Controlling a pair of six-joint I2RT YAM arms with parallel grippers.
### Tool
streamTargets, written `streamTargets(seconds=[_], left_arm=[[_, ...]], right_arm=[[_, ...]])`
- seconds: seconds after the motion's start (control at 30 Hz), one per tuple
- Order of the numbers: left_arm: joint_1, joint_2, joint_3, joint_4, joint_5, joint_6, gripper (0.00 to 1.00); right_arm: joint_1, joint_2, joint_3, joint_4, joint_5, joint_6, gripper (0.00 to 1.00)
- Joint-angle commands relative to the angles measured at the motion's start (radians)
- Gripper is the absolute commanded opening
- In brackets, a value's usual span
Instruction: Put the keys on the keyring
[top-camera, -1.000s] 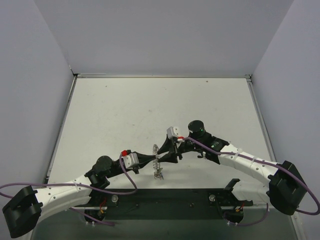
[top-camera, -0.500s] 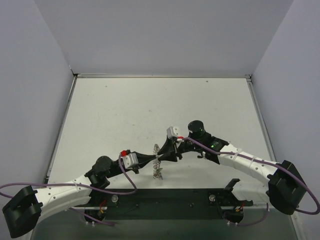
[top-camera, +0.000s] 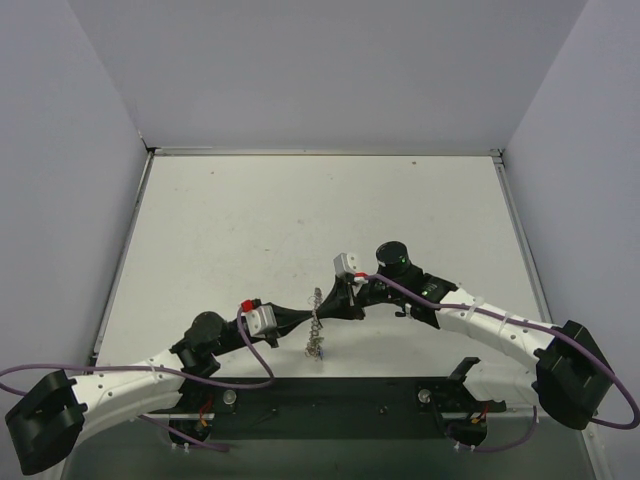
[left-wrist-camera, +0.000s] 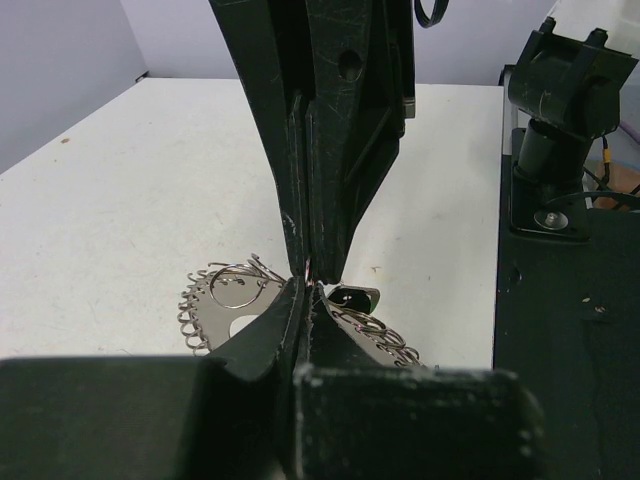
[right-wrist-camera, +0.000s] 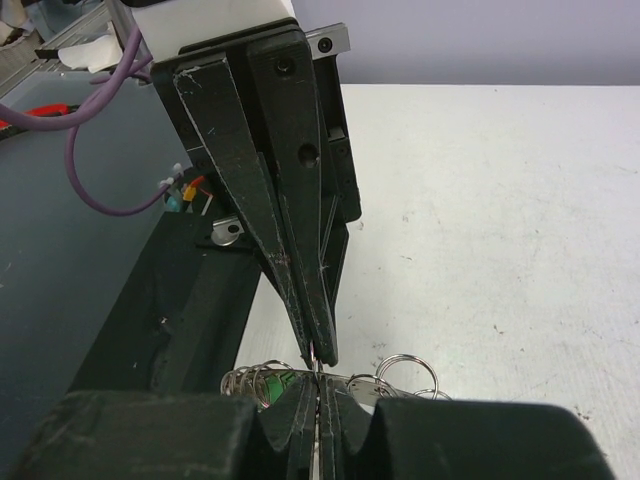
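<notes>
Bright, even, diffuse overhead light in all three views.
Shadows on the table (top-camera: 300, 210) are faint, soft-edged; the keyring (left-wrist-camera: 207, 315) glints mildly; the left gripper (left-wrist-camera: 305, 288), near its lens, is blurred.

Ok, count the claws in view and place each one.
2. The left claw reaches in from the left and the right claw from the right; their tips meet, both apparently shut on the keyring.

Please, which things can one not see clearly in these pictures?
Keys: top view, too small; right wrist view shows only a green bit beside the jaws.
What the shut jaws pinch: both wrist views, hidden by the jaws themselves.
Ring: both wrist views, middle hidden by the jaws.
</notes>
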Motion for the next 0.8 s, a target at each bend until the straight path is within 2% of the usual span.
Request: streamTargets(seconds=[0.0,0.17,0.33,0.43,0.5,0.53,0.77], left_arm=[[0.005,0.008,0.045,0.115,0.029,-0.009,0.00],[0.005,-0.018,0.060,0.065,0.022,-0.011,0.00],[0.005,-0.084,0.131,-0.113,0.014,-0.003,0.41],[0.005,-0.117,0.198,-0.257,0.010,0.003,0.51],[0.005,-0.124,0.252,-0.352,-0.015,0.003,0.53],[0.005,-0.123,0.281,-0.456,-0.030,0.002,0.53],[0.005,-0.028,0.598,-0.803,-0.015,-0.034,0.66]], right_arm=[[0.017,-0.008,0.008,0.052,-0.064,-0.019,0.00],[0.017,-0.016,0.064,-0.098,-0.032,-0.092,0.00],[0.015,-0.011,0.146,-0.313,0.012,-0.206,0.00],[0.015,-0.010,0.183,-0.385,0.038,-0.247,0.00],[0.015,-0.004,0.202,-0.437,0.060,-0.257,0.00],[0.017,-0.002,0.226,-0.455,0.066,-0.269,0.00],[0.015,0.010,0.298,-0.598,0.123,-0.332,0.00]])
